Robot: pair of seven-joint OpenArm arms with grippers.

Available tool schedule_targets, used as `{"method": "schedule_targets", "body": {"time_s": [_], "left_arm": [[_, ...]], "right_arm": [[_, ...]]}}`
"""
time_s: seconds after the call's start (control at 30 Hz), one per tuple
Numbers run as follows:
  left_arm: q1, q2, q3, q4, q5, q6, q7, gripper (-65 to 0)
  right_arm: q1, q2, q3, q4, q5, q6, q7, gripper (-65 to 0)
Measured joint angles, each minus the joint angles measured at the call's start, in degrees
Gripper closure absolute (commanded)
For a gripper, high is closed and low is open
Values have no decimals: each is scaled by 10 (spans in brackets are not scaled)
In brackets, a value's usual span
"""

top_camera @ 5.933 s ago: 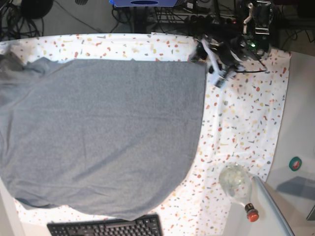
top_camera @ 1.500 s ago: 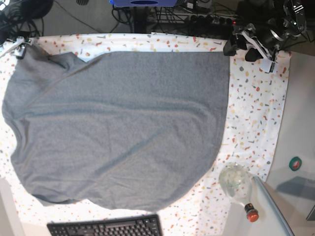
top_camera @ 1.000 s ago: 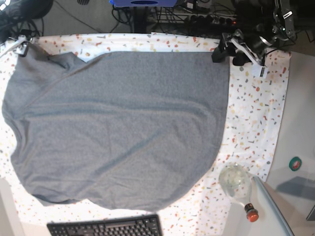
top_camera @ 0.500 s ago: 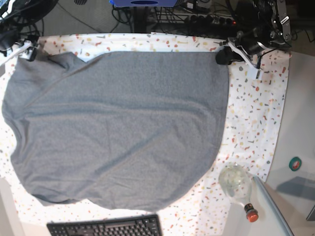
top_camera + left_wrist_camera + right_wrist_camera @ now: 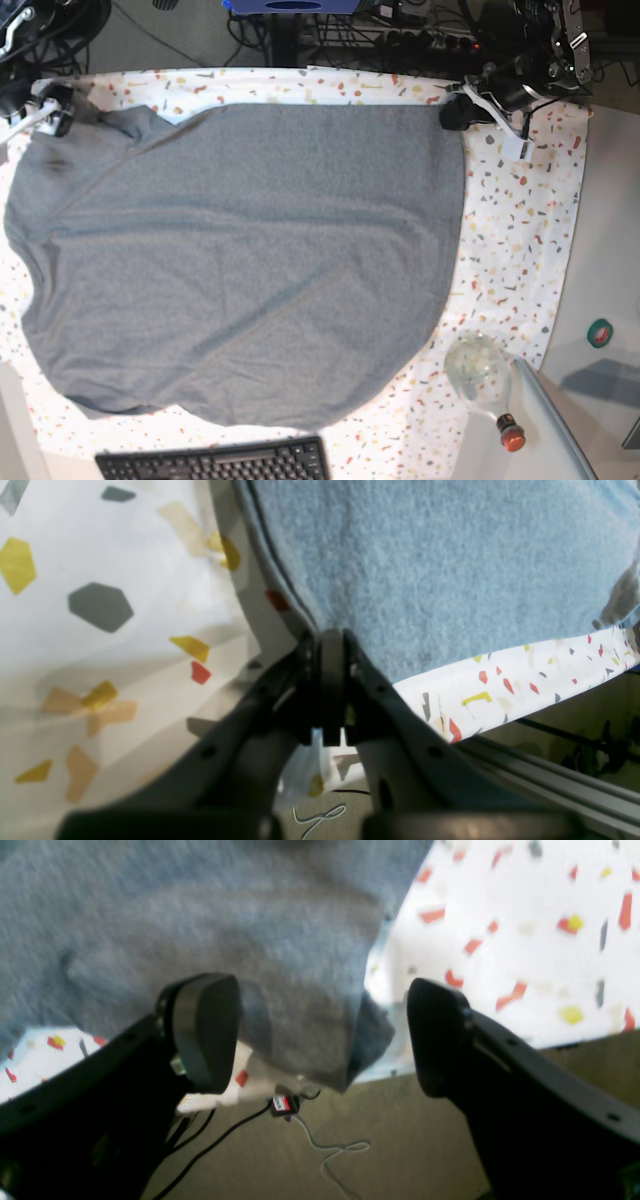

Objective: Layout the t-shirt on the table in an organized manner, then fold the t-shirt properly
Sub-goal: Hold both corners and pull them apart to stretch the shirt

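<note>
Where the left wrist view looks down its own gripper (image 5: 330, 645), the jaws are pressed together on the hemmed corner of the shirt (image 5: 450, 565), which lies flat on the desk (image 5: 100, 645) near its far edge. Through the right wrist view, the right gripper (image 5: 320, 1035) stands with its jaws wide apart, straddling a limp corner of grey cloth that droops over the desk's edge toward the floor cables; neither pad seems to touch it. From the base view, the shirt (image 5: 240, 260) covers most of the desk (image 5: 520, 250), spread wider than several seconds ago, when it ran off the left edge. The left gripper (image 5: 455, 112) has just closed its jaws to pinch the far right corner, while the right gripper (image 5: 50, 108) has drawn slightly off the far left corner. That suggests the layout is nearly done, though the shirt's edges are still curved.
</note>
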Motion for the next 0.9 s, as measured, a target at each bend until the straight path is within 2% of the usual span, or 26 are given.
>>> {"method": "schedule_targets", "body": {"time_s": [0.23,0.3,0.4,0.5,0.57,0.6,0.73,0.77,0.9], "left_arm": [[0,0,0,0,0,0,0,0],[0,0,0,0,0,0,0,0],[0,0,0,0,0,0,0,0],[0,0,0,0,0,0,0,0],[0,0,0,0,0,0,0,0],[0,0,0,0,0,0,0,0],[6,0,2,28,15,1,15,0],[14,0,3,49,26,9,23,0],[58,0,3,129,28,9,31,0]], "right_arm": [[-5,1,0,-3,-1,0,-1,-494],[-5,1,0,-3,0,0,-2,-468],[-5,0,0,-4,0,0,-4,-329],[-4,0,0,-12,3,0,-6,-150],[-2,1,0,-28,1,0,-27,-32],[-2,0,0,-29,2,0,-32,0],[-5,0,0,-12,3,0,-44,0],[-5,0,0,-2,3,0,-53,0],[-25,-1,0,62,2,0,-85,0]]}}
